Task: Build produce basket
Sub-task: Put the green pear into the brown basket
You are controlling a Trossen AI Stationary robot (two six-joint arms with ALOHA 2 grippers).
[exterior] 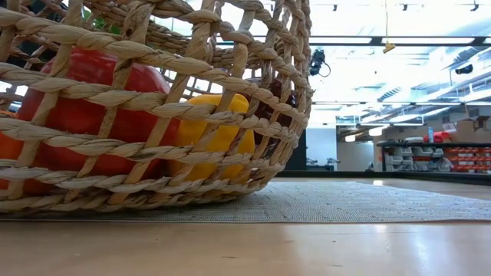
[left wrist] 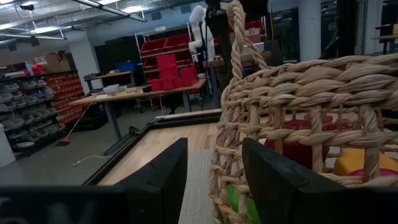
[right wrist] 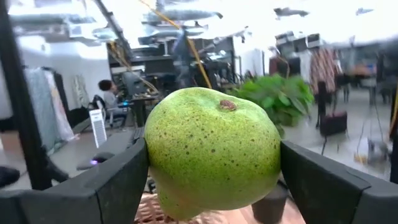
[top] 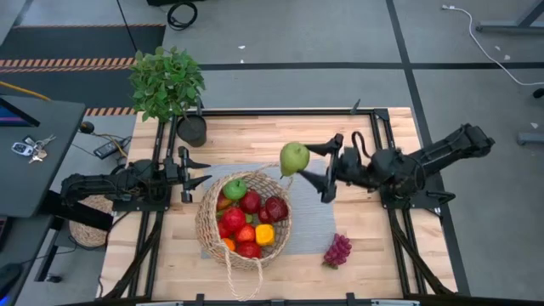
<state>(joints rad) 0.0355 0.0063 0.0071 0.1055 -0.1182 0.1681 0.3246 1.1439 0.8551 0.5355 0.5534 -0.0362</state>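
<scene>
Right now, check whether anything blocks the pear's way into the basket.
Nothing visible does. The right pincer holds the pear just past the basket rim, above the table. The basket handle stands close beside it. The left pincer waits at the basket's other side.

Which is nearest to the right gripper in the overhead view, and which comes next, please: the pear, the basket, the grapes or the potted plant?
1. Pear: held between the fingers of the right gripper, above the basket's far rim.
2. Basket: just beside and below, at the table's middle.
3. Grapes: on the near side, by the mat's corner.
4. Potted plant: at the far left corner.
</scene>
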